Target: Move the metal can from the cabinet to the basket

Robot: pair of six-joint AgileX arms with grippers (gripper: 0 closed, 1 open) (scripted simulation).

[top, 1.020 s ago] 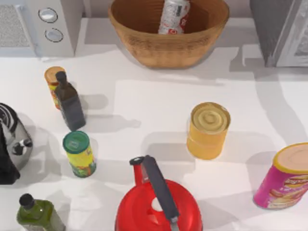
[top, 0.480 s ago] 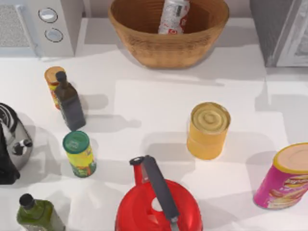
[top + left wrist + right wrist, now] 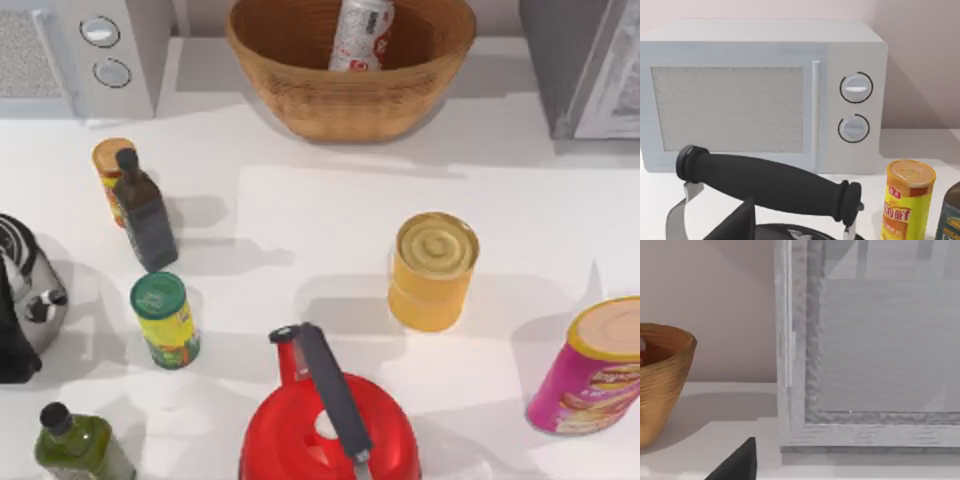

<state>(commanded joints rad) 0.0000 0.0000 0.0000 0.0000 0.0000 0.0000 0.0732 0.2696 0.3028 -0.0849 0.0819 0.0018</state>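
A: Where is the metal can?

B: Inside the basket, leaning on the far wall, its red markings facing up. From above, the basket stands between the microwave and the cabinet.

A: What do the wrist cameras add?

B: The right wrist view looks at the cabinet front on, with its lighter door panel, and catches the edge of the basket beside it, with a sliver of red and white at the rim. A dark wedge sits at the frame's lower edge; I cannot tell whether the right tool is open or closed. The left wrist view faces the microwave, mesh window and two round knobs, with a black kettle handle in front and an orange-lidded yellow tin beside it.

A: And the left tool?

B: Another dark wedge below the handle; its state I cannot tell.

A: Anything more seen from above?

B: On the white tabletop, nearer than the basket: the wide yellow tin, a red kettle, a green-lidded can, a dark bottle, and a pink canister.
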